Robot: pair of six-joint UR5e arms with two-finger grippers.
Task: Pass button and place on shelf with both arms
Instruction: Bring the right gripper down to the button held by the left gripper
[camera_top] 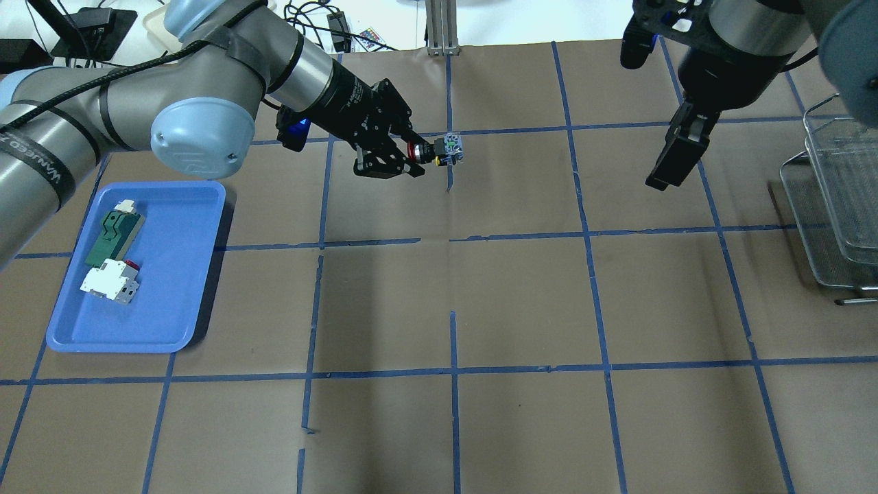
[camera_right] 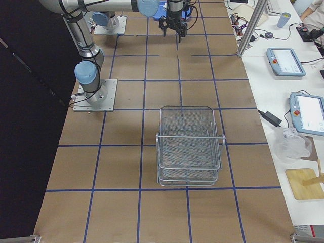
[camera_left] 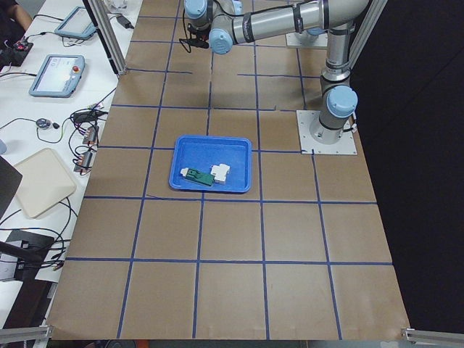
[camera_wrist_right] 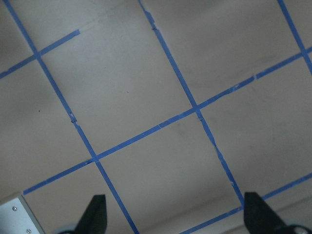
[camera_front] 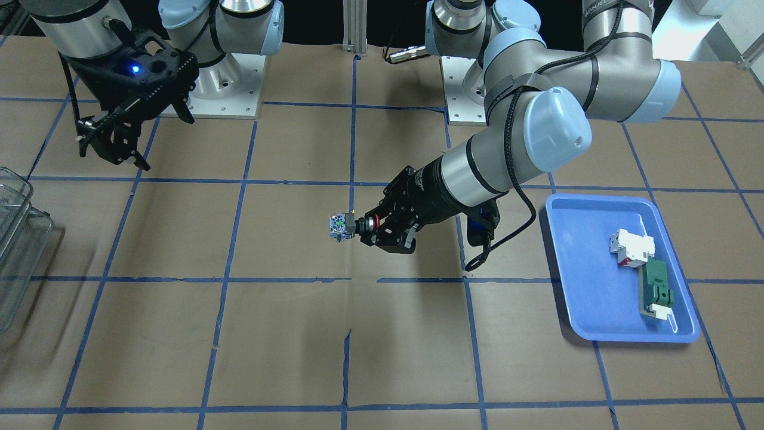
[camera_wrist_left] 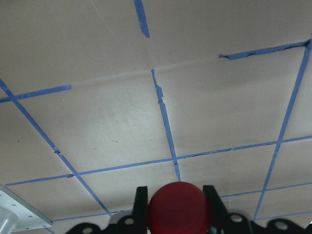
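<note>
The small push-button switch with the red mushroom head and blue-white block end (camera_top: pixel 444 150) was off its tray and hung near the middle of the brown paper-covered table (camera_top: pixel 521 295), at about twelve o'clock from the table's centre in the overhead view. It lay on its side, block end pointing toward three o'clock.

The black two-finger left gripper (camera_top: pixel 413 155) held it by the red head. In the left wrist view the head sat tight between the two fingers (camera_wrist_left: pixel 141 201), which stood narrow, only as far apart as the head.

The black right gripper (camera_front: pixel 113 152) hung well apart at about two o'clock. Its fingers (camera_wrist_right: pixel 95 213) were spread wide with nothing between them.

To my eye the pick-up was done and the button stood offered for the pass. The hand-over itself and the placing were both left to do.

The silvery see-through tiered rack (camera_right: pixel 190 137) sat at three o'clock, far from both grippers. I could see nothing on its tiers.

At nine o'clock the blue plastic tray (camera_top: pixel 171 295) held a white-red breaker block (camera_top: pixel 104 281) and a green flat part (camera_top: pixel 113 233).
</note>
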